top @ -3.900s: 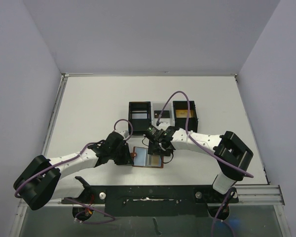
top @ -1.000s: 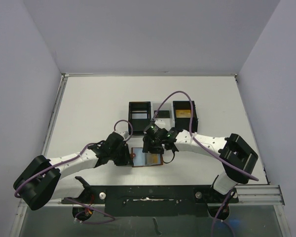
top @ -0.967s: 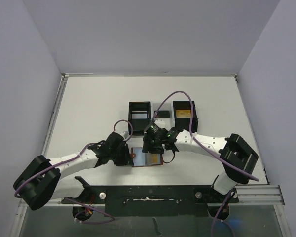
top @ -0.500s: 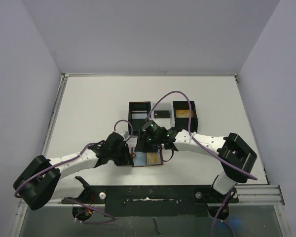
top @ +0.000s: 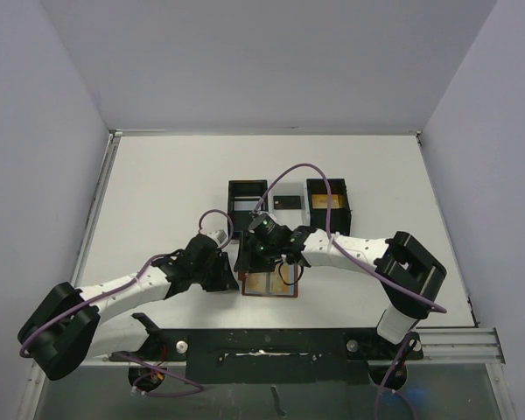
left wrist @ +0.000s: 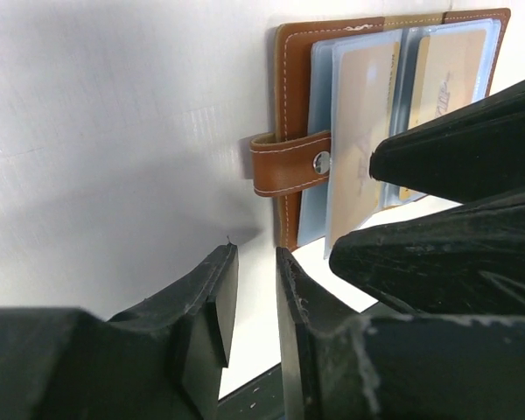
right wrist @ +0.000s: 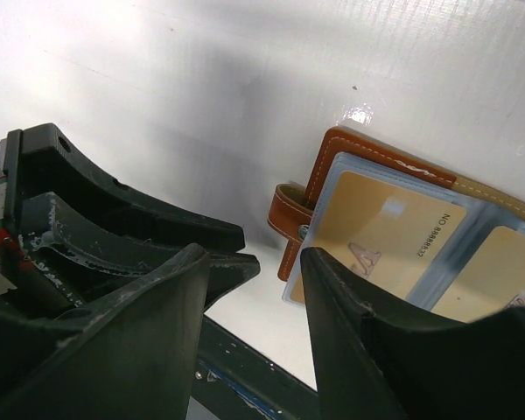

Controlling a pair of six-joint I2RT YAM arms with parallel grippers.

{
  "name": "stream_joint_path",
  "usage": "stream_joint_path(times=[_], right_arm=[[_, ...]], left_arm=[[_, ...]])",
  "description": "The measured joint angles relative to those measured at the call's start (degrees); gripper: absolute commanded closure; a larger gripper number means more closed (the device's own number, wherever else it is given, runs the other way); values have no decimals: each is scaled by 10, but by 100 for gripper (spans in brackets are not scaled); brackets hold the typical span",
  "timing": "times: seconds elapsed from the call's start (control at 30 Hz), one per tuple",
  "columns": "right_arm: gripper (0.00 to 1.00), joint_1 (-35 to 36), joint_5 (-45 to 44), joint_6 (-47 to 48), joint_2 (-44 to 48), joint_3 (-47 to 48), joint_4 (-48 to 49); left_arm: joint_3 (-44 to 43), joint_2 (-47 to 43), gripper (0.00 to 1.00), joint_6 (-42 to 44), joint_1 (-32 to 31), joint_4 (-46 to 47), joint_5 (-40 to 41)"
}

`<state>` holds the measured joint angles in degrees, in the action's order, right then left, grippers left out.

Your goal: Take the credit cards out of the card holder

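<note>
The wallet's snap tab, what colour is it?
The tab is reddish-brown with pale stitching, clearest in the left wrist view.

Card holder [left wrist: 289, 114] reddish-brown, white stitching, blue-grey pockets; credit cards [left wrist: 365, 114] gold-tan; table [left wrist: 114, 131] white.

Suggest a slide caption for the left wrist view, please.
Open card holder on the table, two gold-tan credit cards in its pockets, snap tab toward the left gripper, jaws slightly parted and empty.
</note>
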<state>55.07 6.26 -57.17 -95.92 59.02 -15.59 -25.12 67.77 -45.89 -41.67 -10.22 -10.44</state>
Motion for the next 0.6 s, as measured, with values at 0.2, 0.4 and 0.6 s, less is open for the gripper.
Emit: stream_joint_path(times=[0.2, 0.4, 0.6], right_arm=[[52, -7, -3, 0, 6, -3, 0], [57, -16, -29, -4, 54, -31, -10], [58, -39, -34, -25, 69, -85, -4]], left_arm=[[0, -3, 69, -1, 0, -7, 12], [0, -24, 65, -2, 0, -2, 15], [-4, 7, 62, 1, 0, 6, 15]])
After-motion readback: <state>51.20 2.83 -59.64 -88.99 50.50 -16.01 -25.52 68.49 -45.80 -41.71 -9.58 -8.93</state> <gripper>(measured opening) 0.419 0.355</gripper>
